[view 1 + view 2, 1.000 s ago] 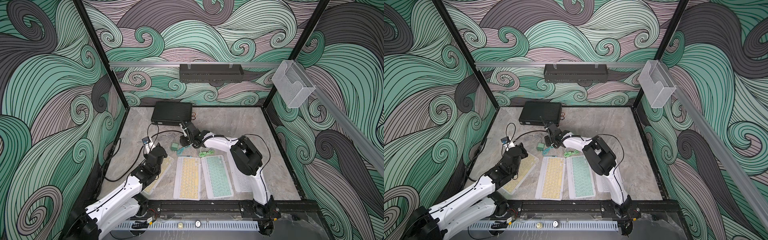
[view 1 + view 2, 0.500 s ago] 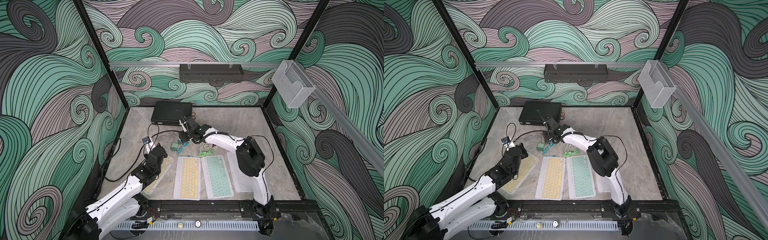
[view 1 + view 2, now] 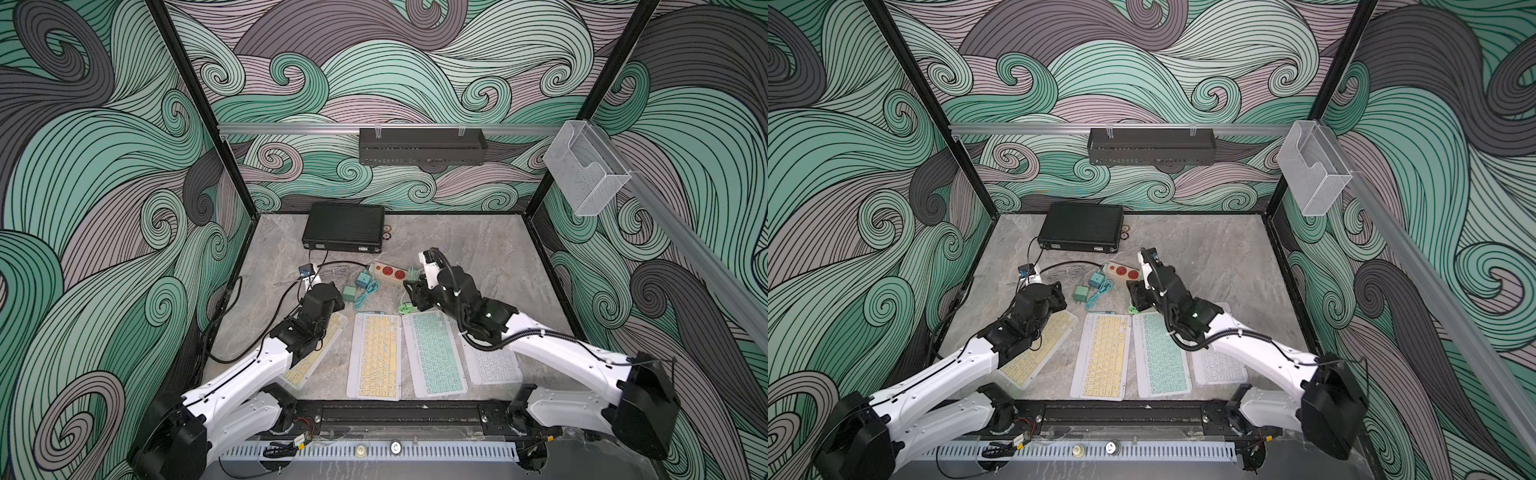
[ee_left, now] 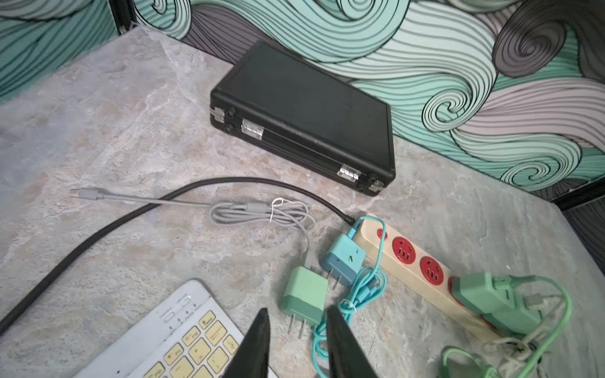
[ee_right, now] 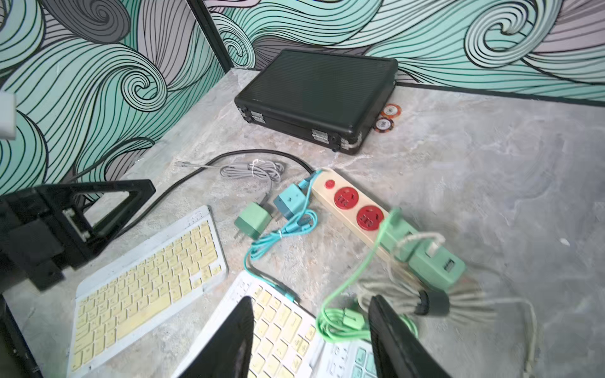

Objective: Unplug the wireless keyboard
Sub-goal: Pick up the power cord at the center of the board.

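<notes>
Blk case (image 3: 343, 227) at back, two chips (image 3: 387, 235) just beside.

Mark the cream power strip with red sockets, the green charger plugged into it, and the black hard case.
Cream power strip (image 4: 417, 259): left wrist view, body between red sockets.
Green plugged-in charger (image 4: 489, 299): left wrist view, top face.
Black hard case (image 3: 343, 226): in a top view, lid.

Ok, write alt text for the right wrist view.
A green charger sits plugged into a cream power strip with red sockets, a green cable coiled between open jaws. Two unplugged adapters, yellow-keyed keyboards and a black case lie beyond.
</notes>
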Action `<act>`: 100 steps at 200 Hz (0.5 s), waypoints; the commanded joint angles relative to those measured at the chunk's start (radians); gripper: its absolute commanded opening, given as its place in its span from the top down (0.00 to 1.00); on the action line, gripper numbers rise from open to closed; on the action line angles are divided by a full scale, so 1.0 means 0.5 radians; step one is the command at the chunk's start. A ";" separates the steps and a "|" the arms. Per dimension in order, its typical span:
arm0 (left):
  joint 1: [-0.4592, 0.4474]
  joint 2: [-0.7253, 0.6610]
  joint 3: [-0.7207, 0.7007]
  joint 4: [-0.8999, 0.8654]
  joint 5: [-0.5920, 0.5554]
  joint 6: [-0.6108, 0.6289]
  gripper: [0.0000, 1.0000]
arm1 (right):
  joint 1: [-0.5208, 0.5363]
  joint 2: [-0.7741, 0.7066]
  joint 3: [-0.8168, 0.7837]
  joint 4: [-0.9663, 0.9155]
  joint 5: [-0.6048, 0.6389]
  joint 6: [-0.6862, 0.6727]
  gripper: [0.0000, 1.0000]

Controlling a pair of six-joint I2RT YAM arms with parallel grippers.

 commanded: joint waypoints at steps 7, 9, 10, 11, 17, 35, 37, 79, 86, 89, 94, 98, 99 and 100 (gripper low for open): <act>0.030 0.086 0.124 -0.086 0.201 -0.030 0.69 | 0.005 -0.228 -0.257 0.109 0.130 0.178 0.44; 0.030 0.091 0.125 -0.089 0.210 -0.037 0.69 | 0.004 -0.246 -0.272 0.103 0.133 0.183 0.45; 0.030 0.094 0.125 -0.089 0.215 -0.040 0.69 | 0.005 -0.255 -0.279 0.099 0.134 0.185 0.45; 0.030 0.096 0.126 -0.089 0.219 -0.045 0.69 | 0.005 -0.263 -0.286 0.096 0.138 0.189 0.45; 0.030 0.109 0.128 -0.087 0.250 -0.070 0.69 | 0.004 -0.310 -0.322 0.069 0.160 0.224 0.46; 0.030 0.126 0.128 -0.085 0.317 -0.129 0.69 | 0.005 -0.404 -0.354 -0.099 0.333 0.426 0.39; 0.030 0.127 0.128 -0.084 0.322 -0.131 0.69 | 0.005 -0.407 -0.349 -0.135 0.360 0.457 0.37; 0.030 0.131 0.127 -0.089 0.334 -0.144 0.69 | 0.001 -0.416 -0.306 -0.626 0.603 0.982 0.09; 0.030 0.131 0.127 -0.090 0.333 -0.144 0.69 | -0.007 -0.445 -0.365 -0.512 0.541 0.899 0.01; 0.030 0.131 0.127 -0.090 0.332 -0.144 0.69 | -0.012 -0.463 -0.392 -0.457 0.503 0.869 0.01; 0.030 0.133 0.125 -0.088 0.332 -0.144 0.69 | -0.024 -0.488 -0.436 -0.384 0.442 0.830 0.01; 0.030 0.136 0.125 -0.086 0.333 -0.147 0.69 | -0.033 -0.505 -0.462 -0.322 0.397 0.811 0.01; 0.030 0.136 0.125 -0.086 0.336 -0.147 0.69 | -0.034 -0.510 -0.466 -0.313 0.389 0.807 0.01; 0.030 0.137 0.125 -0.086 0.338 -0.149 0.69 | -0.036 -0.515 -0.468 -0.303 0.380 0.806 0.01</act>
